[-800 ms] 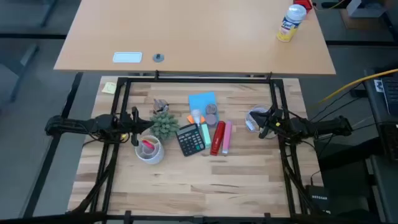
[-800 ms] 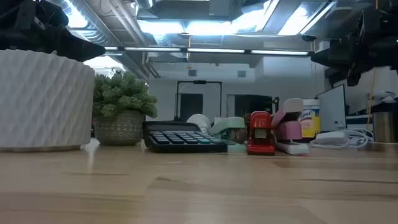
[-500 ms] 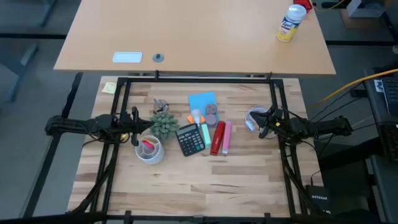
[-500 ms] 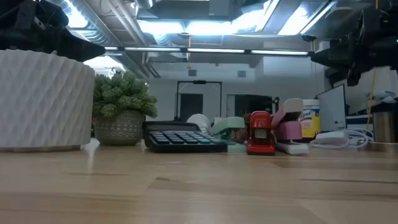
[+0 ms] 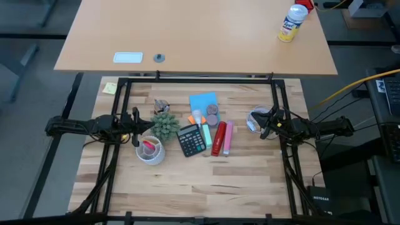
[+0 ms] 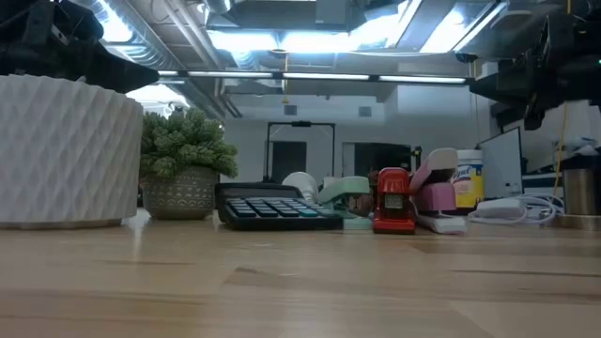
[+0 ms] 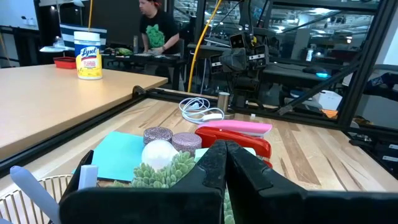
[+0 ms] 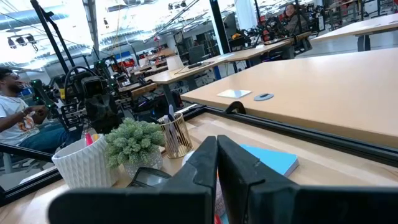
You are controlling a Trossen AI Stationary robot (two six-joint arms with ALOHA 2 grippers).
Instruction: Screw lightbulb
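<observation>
Fingers of both grippers are pressed together with nothing between them. In the high view the left gripper (image 5: 135, 119) sits at the left-middle of the frame, above the white ribbed cup (image 5: 150, 150), and the right gripper (image 5: 264, 128) sits at the right-middle, next to the coiled white cable (image 5: 255, 117). Each wrist view shows its own two dark fingers meeting tip to tip.

Centre frame, the lightbulb (image 5: 197, 116) lies between the two grippers, well apart from both. It rests at the lower edge of the blue notepad (image 5: 203, 101), just beside two greyish discs (image 5: 212, 114) and above the black calculator (image 5: 191, 139). In the left wrist view the lightbulb (image 7: 159, 152) shows as a white dome just beyond the small green plant (image 7: 166, 176), ahead of the closed fingertips.

A red stapler (image 5: 219, 138) and a pink stapler (image 5: 228, 137) lie to the right of the calculator.

Readable writing is scarce: the yellow wipes canister (image 7: 89, 55) on the far tan desk reads "Lysol" in the left wrist view. At the lower right of the high view, a dark box (image 5: 320, 199) carries pale lettering that looks like "NETGEAR", though it is too small to be sure.
</observation>
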